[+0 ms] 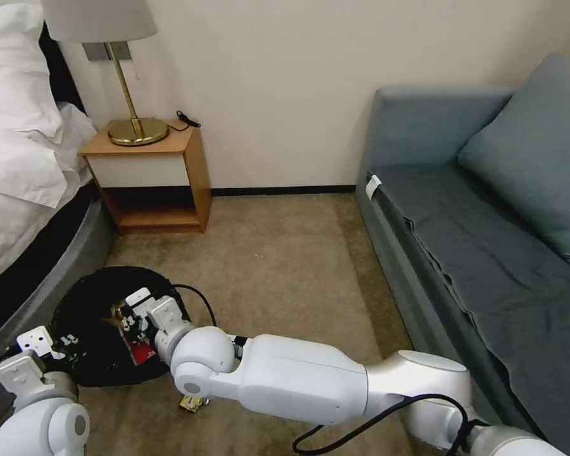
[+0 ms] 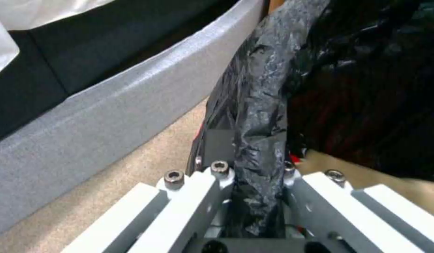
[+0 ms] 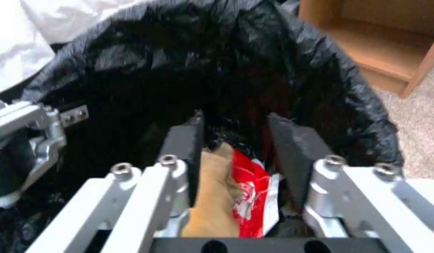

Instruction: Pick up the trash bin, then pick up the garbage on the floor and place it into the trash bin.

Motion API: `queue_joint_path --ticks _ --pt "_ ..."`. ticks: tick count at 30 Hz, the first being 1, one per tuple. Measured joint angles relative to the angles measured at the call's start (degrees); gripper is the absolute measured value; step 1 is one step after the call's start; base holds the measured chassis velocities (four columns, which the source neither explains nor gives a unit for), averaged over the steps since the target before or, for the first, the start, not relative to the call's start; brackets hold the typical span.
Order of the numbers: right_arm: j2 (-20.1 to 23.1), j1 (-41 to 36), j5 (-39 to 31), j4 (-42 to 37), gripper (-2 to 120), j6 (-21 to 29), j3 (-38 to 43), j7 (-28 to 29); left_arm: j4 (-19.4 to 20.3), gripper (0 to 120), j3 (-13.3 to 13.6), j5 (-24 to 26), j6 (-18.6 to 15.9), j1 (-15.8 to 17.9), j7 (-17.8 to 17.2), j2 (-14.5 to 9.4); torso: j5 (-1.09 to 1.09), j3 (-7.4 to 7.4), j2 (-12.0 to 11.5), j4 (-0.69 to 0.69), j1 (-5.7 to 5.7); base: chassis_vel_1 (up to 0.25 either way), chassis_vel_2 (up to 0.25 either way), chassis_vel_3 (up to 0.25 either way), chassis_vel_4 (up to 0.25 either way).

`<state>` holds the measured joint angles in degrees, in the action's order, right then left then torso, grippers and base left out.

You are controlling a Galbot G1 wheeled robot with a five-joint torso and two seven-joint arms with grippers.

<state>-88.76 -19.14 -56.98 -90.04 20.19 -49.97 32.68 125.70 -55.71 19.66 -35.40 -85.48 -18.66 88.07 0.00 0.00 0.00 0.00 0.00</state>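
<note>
The trash bin (image 1: 95, 297), lined with a crinkled black bag, stands low at the left beside the bed. My left gripper (image 1: 66, 345) is shut on the trash bin's bagged rim (image 2: 259, 88). My right gripper (image 1: 128, 310) reaches across over the trash bin's mouth (image 3: 226, 63). Between its fingers (image 3: 191, 140) sit two pieces of garbage, a crumpled tan scrap (image 3: 212, 189) and a red snack packet (image 3: 250, 196); the packet (image 1: 142, 351) hangs just below the gripper. Another piece of garbage, a brown-gold wrapper (image 1: 193, 403), lies on the carpet under my right forearm.
The bed (image 1: 19, 164) with its grey base (image 2: 109, 116) runs close along the left. A wooden nightstand (image 1: 158, 183) carrying a brass lamp (image 1: 136, 130) stands against the wall. A grey sofa (image 1: 487, 240) fills the right. Open carpet (image 1: 278, 266) lies between them.
</note>
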Motion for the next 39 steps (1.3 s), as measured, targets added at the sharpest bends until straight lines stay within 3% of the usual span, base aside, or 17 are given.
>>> queue_joint_path --ticks 3,6,10,13,16,20,23,25,29,30,32,34,36,39 --pt "0.32 0.11 0.22 -0.48 47 0.05 0.49 -0.05 0.0 3 0.01 0.0 0.0 0.0 0.0 0.0 0.0 0.0 0.0 0.0 0.0 0.0 0.0 0.0 0.0" --pt "2.37 0.87 0.9 -3.14 62 0.12 3.03 -1.08 0.01 3 0.01 0.0 0.0 0.0 0.0 -0.03 0.0 0.0 0.0 0.0 0.0 0.0 0.0 0.0 0.0" --pt "4.25 1.14 0.88 -5.68 72 0.23 5.03 -1.59 0.0 3 0.0 0.05 0.0 0.04 0.0 -0.1 0.01 0.0 0.0 0.0 0.0 0.0 0.0 0.0 0.0" --pt "6.62 0.35 1.44 -9.73 89 0.21 8.12 -2.12 -0.03 3 -0.03 0.22 0.0 0.11 0.01 -0.29 0.01 0.0 0.0 0.0 0.0 0.0 0.0 0.0 0.0" --pt "8.0 -0.4 2.92 -11.99 96 0.21 10.5 -2.72 -0.08 3 -0.08 0.36 0.0 0.19 0.01 -0.4 0.01 0.0 -0.01 0.01 0.0 0.0 0.0 0.0 0.0" --pt "11.49 -1.93 9.21 -15.54 99 -0.56 16.47 -4.98 -0.27 3 -0.16 0.59 0.0 0.45 0.02 -0.55 0.01 0.0 -0.01 0.0 0.0 0.0 0.0 0.0 0.0" --pt "16.22 -5.37 19.22 -18.74 100 -4.2 22.86 -7.45 -0.53 3 -0.21 0.84 0.01 0.65 0.08 -0.62 0.02 0.0 -0.01 0.01 0.0 0.0 0.0 0.0 0.0" --pt "17.87 -7.06 21.28 -19.85 100 -5.55 24.94 -7.98 -0.61 3 -0.3 0.86 0.03 0.66 0.08 -0.66 0.03 0.0 -0.01 0.0 0.0 0.0 0.0 0.0 0.0" --pt "25.38 -16.27 28.11 -25.62 100 -10.15 35.42 -9.52 -0.74 3 -0.6 1.04 0.15 0.82 0.15 -0.69 0.03 0.0 -0.01 -0.02 0.0 0.0 0.0 0.0 0.0" --pt "25.38 -16.27 28.11 -25.62 100 -10.15 35.42 -9.52 -0.74 3 -0.6 1.04 0.15 0.82 0.15 -0.69 0.03 0.0 -0.01 -0.02 0.0 0.0 0.0 0.0 0.0" --pt "27.17 -23.53 31.63 -29.92 100 -10.89 42.15 -9.15 -0.82 3 -0.67 1.08 0.26 0.85 0.21 -0.6 0.03 0.0 -0.01 -0.01 0.0 0.0 0.0 0.0 0.0" --pt "26.85 -31.41 36.07 -33.2 100 -11.25 48.03 -8.86 -1.02 3 -0.85 1.07 0.37 0.87 0.19 -0.5 0.03 0.0 -0.01 -0.03 0.0 0.0 0.0 0.0 0.0" --pt "26.45 -34.1 37.89 -34.26 100 -11.38 49.83 -8.84 -1.1 3 -0.87 1.07 0.4 0.88 0.19 -0.5 0.03 0.0 -0.01 -0.01 0.0 0.0 0.0 0.0 0.0" --pt "22.61 -45.7 45.65 -38.9 100 -12.61 56.7 -9.12 -1.25 3 -1.11 1.27 0.56 0.82 0.28 -0.63 0.01 -0.01 -0.01 -0.01 0.0 0.0 0.0 0.0 0.0"
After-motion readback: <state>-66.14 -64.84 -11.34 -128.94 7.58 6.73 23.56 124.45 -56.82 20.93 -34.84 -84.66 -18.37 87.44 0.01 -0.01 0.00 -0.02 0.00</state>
